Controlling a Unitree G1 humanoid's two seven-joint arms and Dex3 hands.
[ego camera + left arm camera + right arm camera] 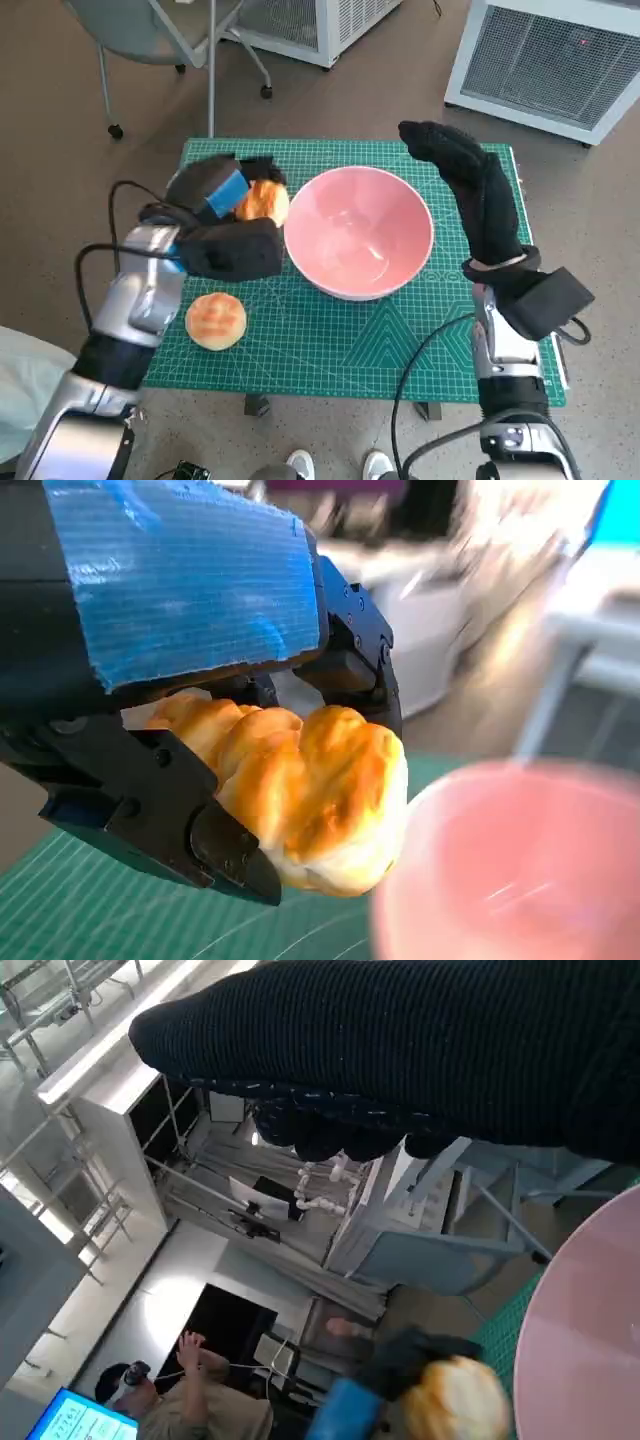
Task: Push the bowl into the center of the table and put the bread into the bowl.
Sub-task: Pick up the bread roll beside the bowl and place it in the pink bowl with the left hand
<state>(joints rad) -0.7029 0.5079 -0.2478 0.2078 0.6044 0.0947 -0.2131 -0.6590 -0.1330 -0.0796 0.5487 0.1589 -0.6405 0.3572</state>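
Pink bowl (pixel 360 232) sits beside left robot hand (pixel 225 215) gripping bread (pixel 262 201); right robot hand (pixel 470 185) open.

Left hand (pixel 222 215) clenched (right hand (pixel 468 180) outstretched)

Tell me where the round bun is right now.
In the head view the round bun lies on the green mat, near its left front edge, just in front of the left robot hand and left of the pink bowl.

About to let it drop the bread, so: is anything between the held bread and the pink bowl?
Nothing visible. The left robot hand holds the bread just beside the pink bowl, which looks empty. The second bun lies on the mat nearer the robot, off that path.
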